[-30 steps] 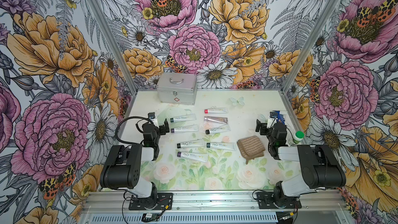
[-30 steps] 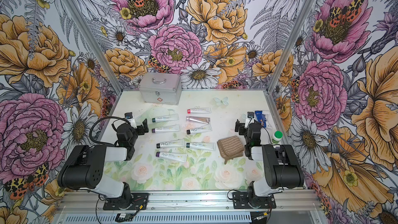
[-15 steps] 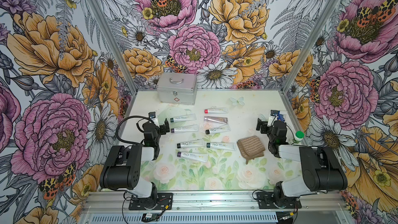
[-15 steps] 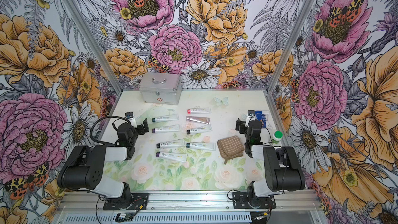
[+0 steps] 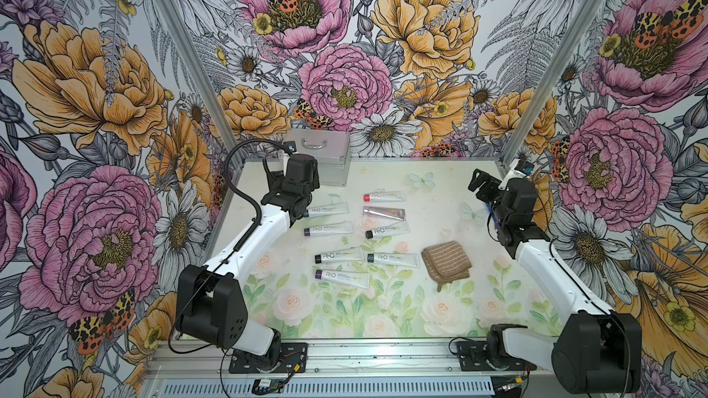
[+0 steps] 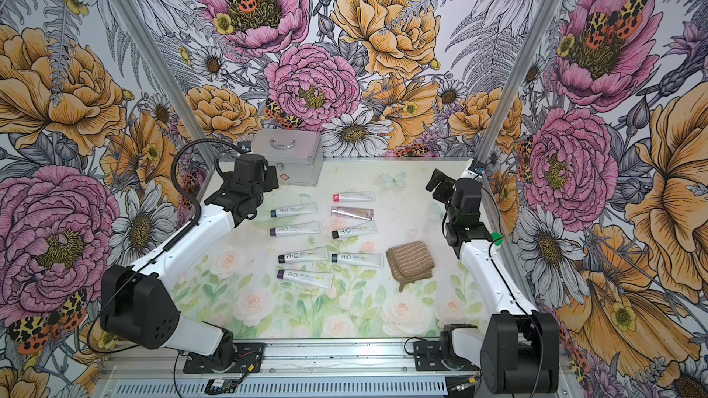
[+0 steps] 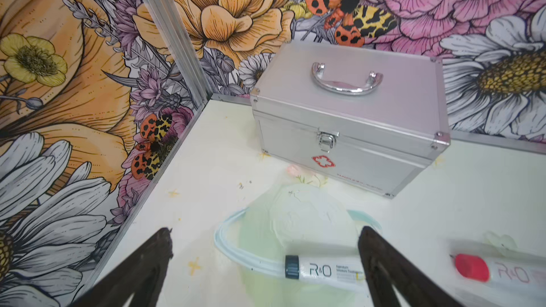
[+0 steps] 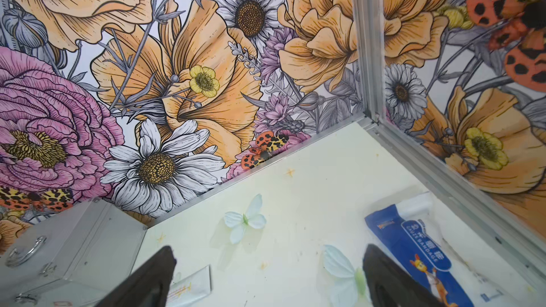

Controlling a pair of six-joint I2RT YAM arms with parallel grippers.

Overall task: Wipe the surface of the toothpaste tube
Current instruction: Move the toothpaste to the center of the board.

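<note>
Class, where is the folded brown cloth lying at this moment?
In both top views the folded brown cloth lies flat on the table's right half, immediately right of the nearest toothpaste tube.

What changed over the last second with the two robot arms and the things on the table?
Both arms unfolded and rose, carrying the left gripper and right gripper up and farther back. Both are open and hold nothing. The white toothpaste tubes, the brown striped folded cloth and the silver metal case stayed put.

Closed silver first-aid case (image 5: 330,162) at the back left; blue gauze-bandage packet (image 8: 419,246) at the right edge.
</note>
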